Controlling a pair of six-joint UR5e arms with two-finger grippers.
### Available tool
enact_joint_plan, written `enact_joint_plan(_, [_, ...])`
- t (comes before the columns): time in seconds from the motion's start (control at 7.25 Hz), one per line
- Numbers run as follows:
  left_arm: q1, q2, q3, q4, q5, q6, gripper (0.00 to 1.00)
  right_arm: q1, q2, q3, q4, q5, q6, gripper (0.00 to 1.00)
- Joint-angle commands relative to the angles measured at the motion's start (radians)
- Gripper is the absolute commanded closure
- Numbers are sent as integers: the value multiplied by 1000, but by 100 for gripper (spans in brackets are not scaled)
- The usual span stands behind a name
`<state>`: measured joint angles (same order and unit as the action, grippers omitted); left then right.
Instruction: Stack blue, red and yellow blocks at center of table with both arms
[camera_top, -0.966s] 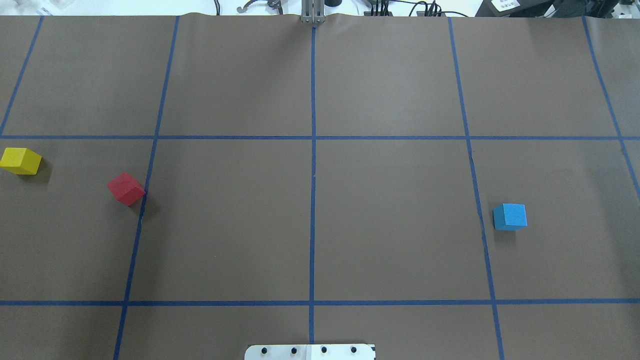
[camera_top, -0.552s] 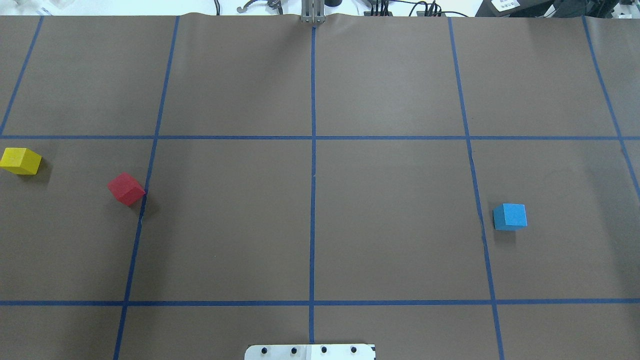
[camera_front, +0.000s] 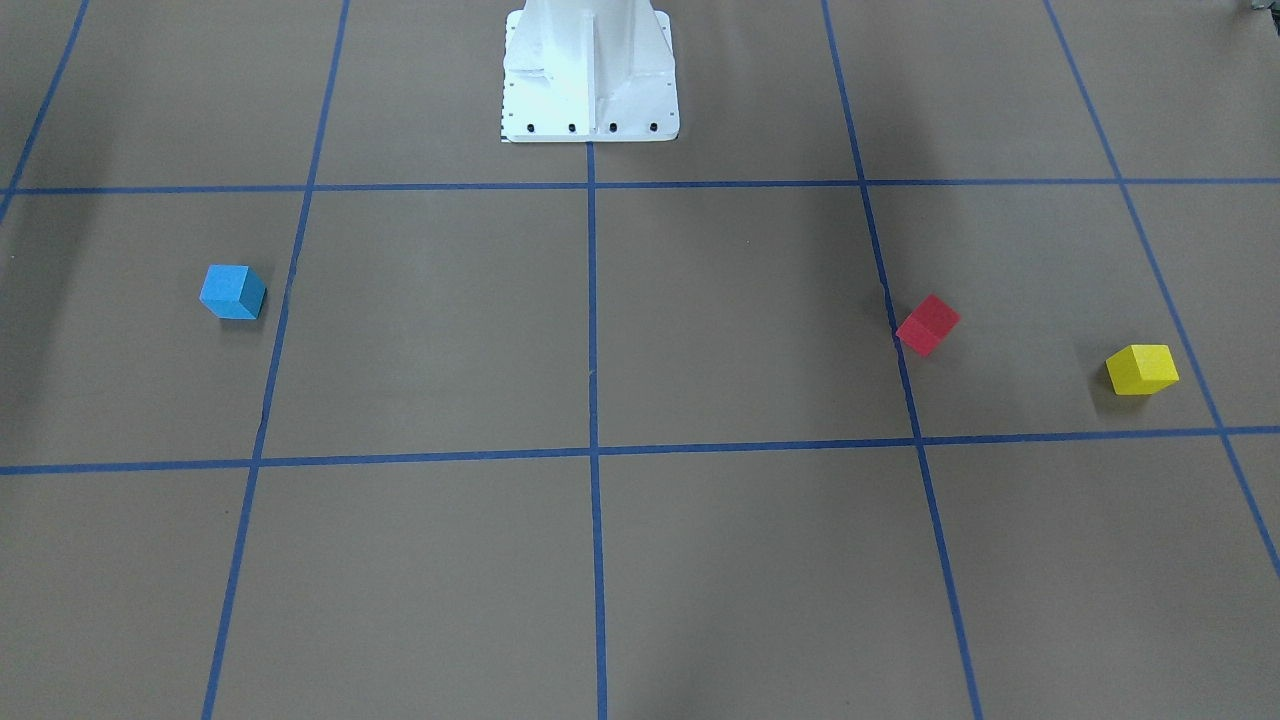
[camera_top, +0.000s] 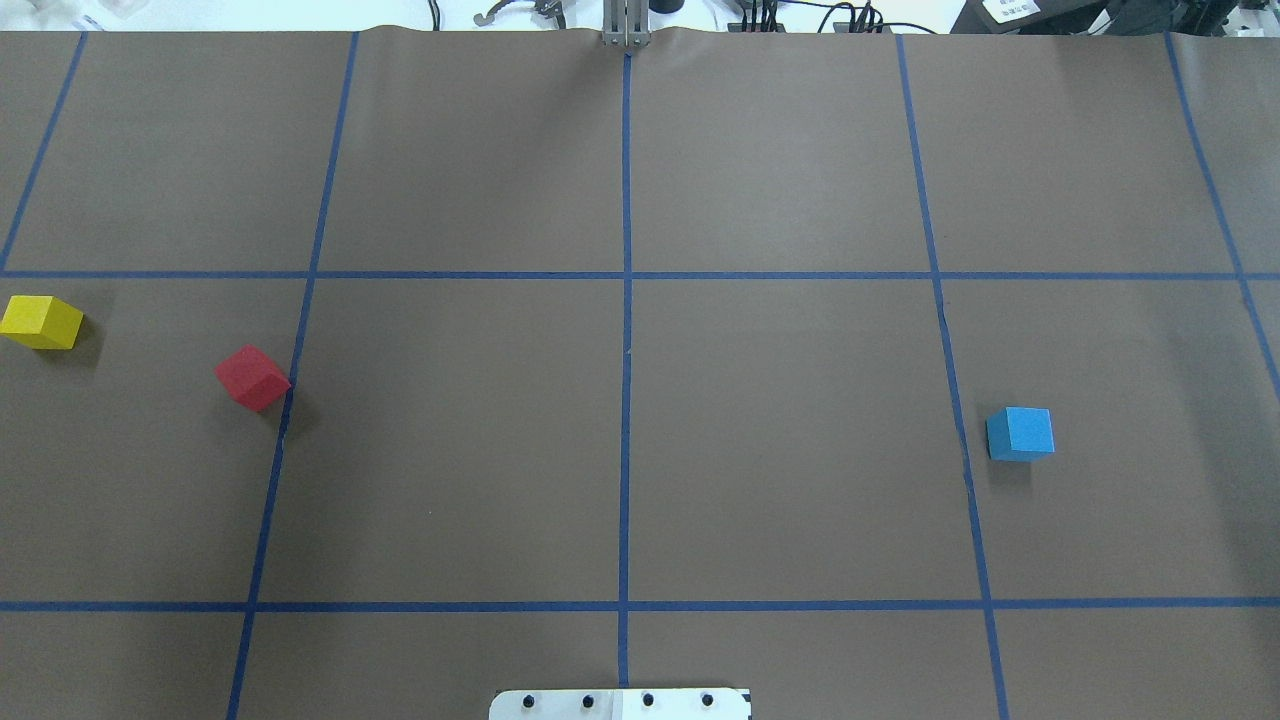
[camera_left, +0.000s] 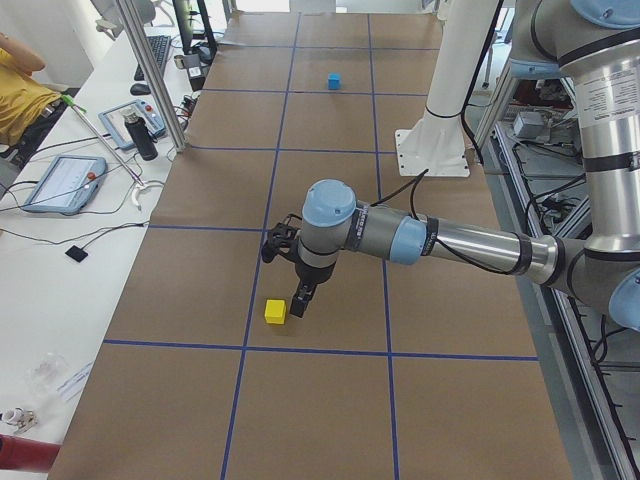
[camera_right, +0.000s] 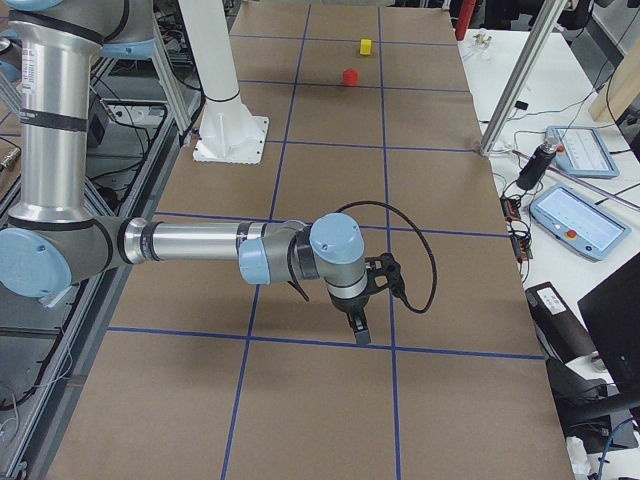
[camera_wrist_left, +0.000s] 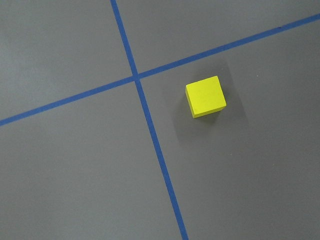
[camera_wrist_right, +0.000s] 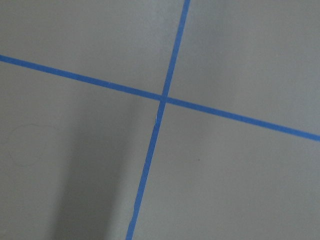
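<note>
The yellow block (camera_top: 42, 322) sits at the far left of the table, also in the left wrist view (camera_wrist_left: 205, 96). The red block (camera_top: 252, 378) lies a little to its right by a tape line. The blue block (camera_top: 1020, 433) sits on the right side. All three lie apart on the brown paper. My left gripper (camera_left: 300, 300) hangs above the table just beside the yellow block (camera_left: 275, 311). My right gripper (camera_right: 355, 325) hangs over a tape crossing, away from the blue block. Neither shows in the overhead view. I cannot tell whether they are open or shut.
The white robot base (camera_top: 620, 703) stands at the near middle edge of the table. Blue tape lines (camera_top: 626, 350) grid the paper. A side desk with tablets (camera_left: 65, 183) and a metal post (camera_left: 150, 70) runs along the far edge.
</note>
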<state>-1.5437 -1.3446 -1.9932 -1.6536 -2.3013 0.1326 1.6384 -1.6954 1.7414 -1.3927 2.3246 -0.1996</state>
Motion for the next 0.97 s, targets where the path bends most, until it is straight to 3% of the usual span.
enact_joint_plan(0.0, [-4, -124, 33, -12, 51, -19, 0, 0, -4, -22, 44, 106, 37, 0])
enact_joint_plan(0.14, [-3, -133, 33, -15, 49, -24, 0, -3, -30, -11, 120, 155, 51, 0])
enact_joint_plan(0.41, [-3, -133, 28, -18, 48, -38, 0, -133, -49, 48, 208, 151, 376, 1])
enact_joint_plan(0.55, [-3, -133, 24, -18, 46, -38, 0, -240, -59, 119, 231, 112, 583, 1])
enact_joint_plan(0.83, [-3, -133, 20, -18, 46, -36, 0, -499, -101, 297, 238, -69, 945, 1])
